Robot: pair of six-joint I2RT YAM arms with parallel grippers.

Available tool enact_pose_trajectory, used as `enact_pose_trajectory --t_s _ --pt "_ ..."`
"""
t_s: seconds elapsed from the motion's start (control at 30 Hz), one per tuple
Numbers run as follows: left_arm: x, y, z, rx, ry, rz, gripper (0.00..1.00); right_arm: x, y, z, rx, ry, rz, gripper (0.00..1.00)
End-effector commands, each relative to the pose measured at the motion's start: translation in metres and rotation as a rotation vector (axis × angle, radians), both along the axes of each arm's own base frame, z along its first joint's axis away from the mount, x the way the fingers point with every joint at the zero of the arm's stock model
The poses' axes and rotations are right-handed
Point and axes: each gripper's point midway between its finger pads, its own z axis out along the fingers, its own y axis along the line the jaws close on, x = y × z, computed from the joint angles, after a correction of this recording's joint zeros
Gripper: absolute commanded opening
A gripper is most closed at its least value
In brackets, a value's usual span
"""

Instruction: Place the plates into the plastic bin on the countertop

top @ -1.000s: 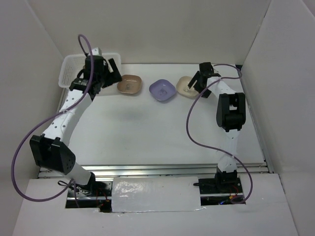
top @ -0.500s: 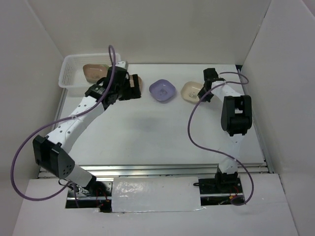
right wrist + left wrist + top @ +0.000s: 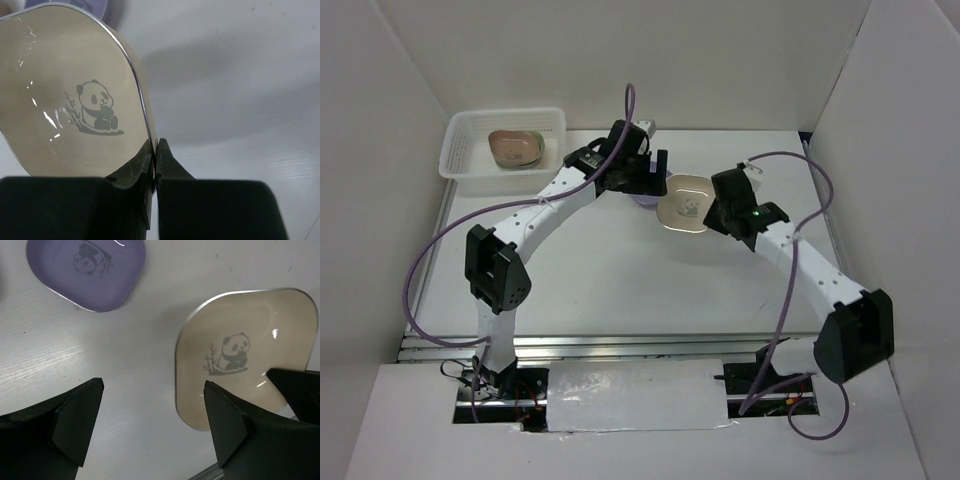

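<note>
Right gripper (image 3: 155, 162) clamps the cream plate (image 3: 65, 95) by its rim, per right wrist. Left gripper (image 3: 152, 390) is spread wide; its wrist cam shows the purple plate (image 3: 85, 270), mostly arm-hidden from top.

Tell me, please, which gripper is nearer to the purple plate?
Left. The left gripper hovers open just beside the purple plate; the right gripper, shut on the cream plate, is farther off to the right.
</note>
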Motion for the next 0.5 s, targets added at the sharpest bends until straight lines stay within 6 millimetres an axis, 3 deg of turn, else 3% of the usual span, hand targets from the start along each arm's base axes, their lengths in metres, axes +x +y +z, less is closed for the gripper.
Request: enact_pose_trajectory --t_s 0.0,0.13,0.3,0.33,0.37,0.4,0.43,0.47 --pt "-0.002 -0.005 0.012 -0.023 -0.015 -0.022 0.94 -0.002 0.02 0.041 0.176 -0.135 0.097 0.0" --pt "-0.006 -0.003 0.004 -0.023 0.002 -0.015 0.66 -0.012 0.028 0.061 0.252 -0.18 0.147 0.0" --pt "-0.017 -0.013 0.009 -0.073 0.007 -0.045 0.67 -0.013 0.037 0.064 0.298 -0.169 0.176 0.0" --pt "-0.02 -0.016 0.011 -0.073 0.002 -0.051 0.61 -0.013 0.039 0.063 0.3 -0.167 0.181 0.0" --pt "-0.022 -0.019 0.012 -0.069 -0.003 -0.059 0.46 -0.011 0.039 0.063 0.302 -0.165 0.179 0.0" --pt "-0.023 -0.017 0.009 -0.049 0.007 -0.049 0.11 -0.011 0.041 0.064 0.308 -0.163 0.18 0.0" --pt "-0.023 -0.018 0.016 -0.054 -0.001 -0.051 0.0 -0.011 0.041 0.064 0.308 -0.164 0.178 0.0" --pt "-0.019 -0.013 0.016 -0.029 -0.012 -0.03 0.0 -0.012 0.041 0.066 0.31 -0.171 0.18 0.01"
